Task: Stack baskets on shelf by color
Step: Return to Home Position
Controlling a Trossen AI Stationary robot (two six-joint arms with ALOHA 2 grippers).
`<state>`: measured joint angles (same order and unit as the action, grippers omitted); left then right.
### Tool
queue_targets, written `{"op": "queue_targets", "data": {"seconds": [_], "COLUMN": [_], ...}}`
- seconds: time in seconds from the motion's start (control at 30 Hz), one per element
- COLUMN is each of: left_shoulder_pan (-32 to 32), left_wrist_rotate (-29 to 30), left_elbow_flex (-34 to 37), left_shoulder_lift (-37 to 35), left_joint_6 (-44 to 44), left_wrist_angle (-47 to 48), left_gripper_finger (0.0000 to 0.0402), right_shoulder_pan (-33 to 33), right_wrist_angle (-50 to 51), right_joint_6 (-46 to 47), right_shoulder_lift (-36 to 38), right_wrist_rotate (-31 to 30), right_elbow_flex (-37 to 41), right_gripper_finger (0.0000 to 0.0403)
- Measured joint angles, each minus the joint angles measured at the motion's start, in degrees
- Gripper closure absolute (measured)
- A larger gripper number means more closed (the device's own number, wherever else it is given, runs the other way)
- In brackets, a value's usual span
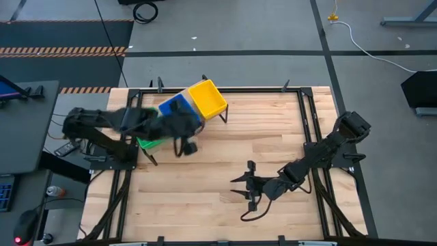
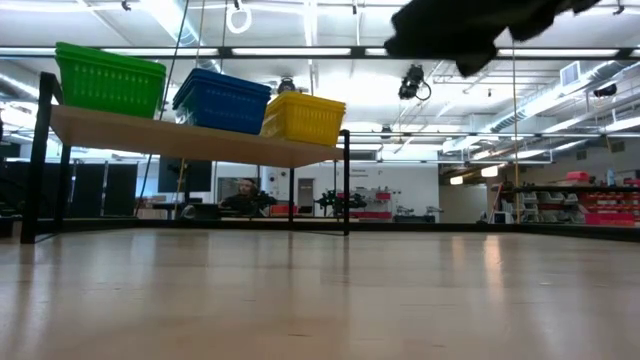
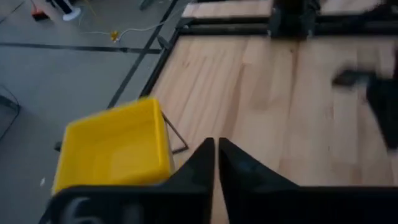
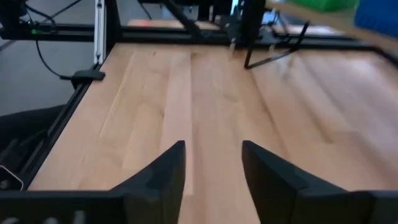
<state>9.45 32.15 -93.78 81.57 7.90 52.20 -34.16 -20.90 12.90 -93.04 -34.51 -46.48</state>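
The left gripper (image 3: pixel 216 149) is hanging above the shelf (image 2: pixel 200 140), over its yellow end. Its two dark fingers are lying pressed together with only a hairline slit between them. They are pinching nothing and touching nothing. From its own wrist view the yellow baskets (image 3: pixel 115 146) are sitting just below and beside the fingertips, clear of them.

In the high view the left gripper (image 1: pixel 186 143) and its arm are reaching across the shelf and hiding part of the blue baskets (image 1: pixel 174 106) and most of the green baskets (image 1: pixel 151 142). The yellow baskets (image 1: pixel 207 99) are showing in full at the far end.

From table height, the shelf is carrying three colour groups in a row. The green baskets (image 2: pixel 110 78) are sitting at one end, the blue baskets (image 2: pixel 222 98) in the middle, and the yellow baskets (image 2: pixel 303 117) at the other end. Blue is sitting close against yellow, with a small gap on its green side. I cannot count how many are nested in each group.

The right gripper (image 1: pixel 240 189) is moving low over the open table (image 1: pixel 205 219), well apart from the shelf. Its fingers are partly open, closing and empty, with bare wood showing between them in its wrist view (image 4: pixel 213 149).

A person (image 2: pixel 245 195) is sitting far back in the room beyond the table.
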Motion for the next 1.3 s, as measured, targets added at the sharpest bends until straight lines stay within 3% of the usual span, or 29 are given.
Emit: {"op": "queue_targets", "data": {"seconds": [0.1, 0.3, 0.5, 0.63, 0.83, 1.03, 1.3], "left_shoulder_pan": [3.4, 9.0, 17.0, 23.8, 30.9, 34.6, 37.2], "left_wrist_rotate": [2.5, 5.0, 3.4, 5.3, 12.4, 6.8, 7.9], "left_elbow_flex": [9.1, 27.6, 38.1, 43.5, 49.3, 53.3, 63.3], "left_shoulder_lift": [-4.7, -19.2, -34.5, -42.5, -52.3, -60.4, -67.2], "left_joint_6": [0.6, 1.9, 1.9, 1.9, 0.6, -1.1, 2.2], "left_wrist_angle": [-4.1, -16.1, -23.5, -24.8, -25.4, -28.0, -33.5], "left_gripper_finger": [0.0395, 0.0397, 0.0396, 0.0398, 0.0398, 0.0397, 0.0397], "right_shoulder_pan": [-1.0, -1.6, -1.4, -1.9, -3.6, -5.3, -9.5], "right_wrist_angle": [2.5, 13.0, 21.6, 21.9, 12.8, -5.2, -36.6], "right_joint_6": [-0.9, -0.8, 2.8, 3.6, 4.9, 0.2, -9.6], "right_shoulder_lift": [3.1, 10.3, 15.2, 17.5, 25.0, 34.3, 39.8], "right_wrist_rotate": [-2.2, -4.9, -4.9, -5.2, -8.5, -7.7, -6.4], "right_elbow_flex": [0.0, 0.0, 0.0, 1.9, 12.9, 28.1, 46.0], "right_gripper_finger": [0.0282, 0.0391, 0.0382, 0.0396, 0.0392, 0.0398, 0.0394]}}
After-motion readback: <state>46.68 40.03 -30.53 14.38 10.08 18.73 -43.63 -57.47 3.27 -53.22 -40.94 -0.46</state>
